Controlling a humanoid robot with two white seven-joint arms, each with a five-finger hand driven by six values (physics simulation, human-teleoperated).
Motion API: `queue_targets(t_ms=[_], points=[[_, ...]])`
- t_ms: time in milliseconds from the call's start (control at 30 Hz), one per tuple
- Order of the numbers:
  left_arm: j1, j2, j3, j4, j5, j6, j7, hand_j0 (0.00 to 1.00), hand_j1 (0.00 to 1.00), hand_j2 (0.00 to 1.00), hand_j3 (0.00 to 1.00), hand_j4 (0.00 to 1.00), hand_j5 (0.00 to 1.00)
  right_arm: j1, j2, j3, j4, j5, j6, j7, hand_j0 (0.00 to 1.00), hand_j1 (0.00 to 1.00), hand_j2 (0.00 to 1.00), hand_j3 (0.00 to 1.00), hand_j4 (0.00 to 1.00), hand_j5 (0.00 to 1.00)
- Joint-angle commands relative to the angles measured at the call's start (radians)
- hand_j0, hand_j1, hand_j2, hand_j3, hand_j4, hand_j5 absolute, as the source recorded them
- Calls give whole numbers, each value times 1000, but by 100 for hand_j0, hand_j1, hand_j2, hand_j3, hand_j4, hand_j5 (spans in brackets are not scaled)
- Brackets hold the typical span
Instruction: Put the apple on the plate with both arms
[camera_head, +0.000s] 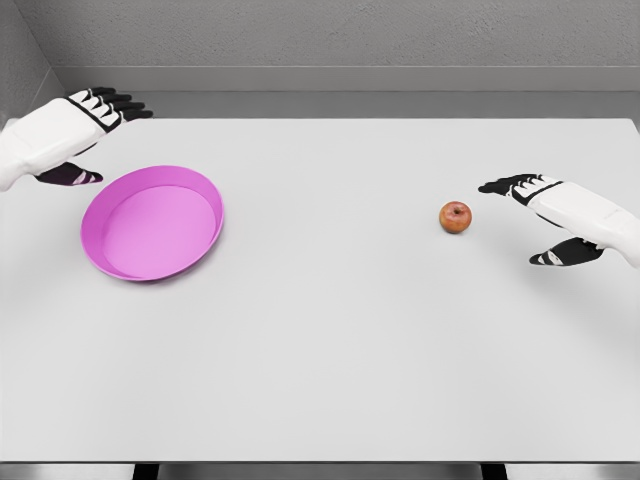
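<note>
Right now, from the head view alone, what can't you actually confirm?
- Left hand: forearm cut off by the picture's left edge.
- Right hand: forearm cut off by the right edge.
- Apple: far side faces away; surface detail too small to read.
- Plate: its near rim hides part of the inside.
- Table: legs mostly cut off at the bottom edge.

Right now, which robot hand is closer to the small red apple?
Right. The right robot hand hovers just beside the small red apple, not touching. The left robot hand is far across the table, behind the pink plate.
</note>
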Motion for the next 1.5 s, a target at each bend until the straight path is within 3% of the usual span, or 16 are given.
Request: queue_targets(t_ms=[0, 133, 233, 300, 367, 467, 667, 900, 1100, 1467], points=[[0, 1, 0, 0, 5, 0, 0, 100, 100, 100, 100, 100, 100, 0, -1, 0, -1, -4, 1, 0, 100, 100, 100, 100, 100, 100], [0, 1, 0, 3, 5, 0, 0, 100, 100, 100, 100, 100, 100, 0, 6, 0, 0, -9, 23, -8, 100, 100, 100, 100, 100, 100], [0, 1, 0, 5, 0, 0, 0, 100, 100, 100, 100, 100, 100, -15, 11, 3, -4, -9, 209, -10, 100, 100, 100, 100, 100, 100], [0, 1, 0, 6, -3, 0, 0, 100, 100, 100, 100, 100, 100, -46, 26, 18, -6, -7, 220, 3, 100, 100, 100, 100, 100, 100], [-2, 1, 0, 8, -3, 0, 0, 100, 100, 100, 100, 100, 100, -115, 54, 81, 0, -7, 232, 87, 100, 100, 100, 100, 100, 100], [-2, -2, 0, 9, -12, 0, 0, 100, 100, 100, 100, 100, 100, -227, 100, 181, 4, -7, 332, 223, 100, 100, 100, 100, 100, 100], [-2, -7, 0, 11, -20, 0, 0, 100, 100, 100, 100, 100, 100, -268, 111, 188, 36, -7, 418, 288, 100, 100, 100, 100, 100, 100], [-11, -8, 0, 12, -27, 0, 0, 100, 100, 100, 100, 100, 100, -344, 178, 197, 94, -6, 421, 380, 100, 100, 100, 100, 100, 100], [-12, -17, 3, 18, -38, 0, 0, 100, 100, 100, 100, 100, 100, -463, 263, 329, 192, -6, 421, 391, 100, 100, 100, 100, 100, 100], [-12, -23, 6, 18, -46, 0, 0, 100, 100, 100, 100, 100, 100, -485, 296, 381, 251, -4, 422, 389, 100, 100, 100, 100, 100, 100]])
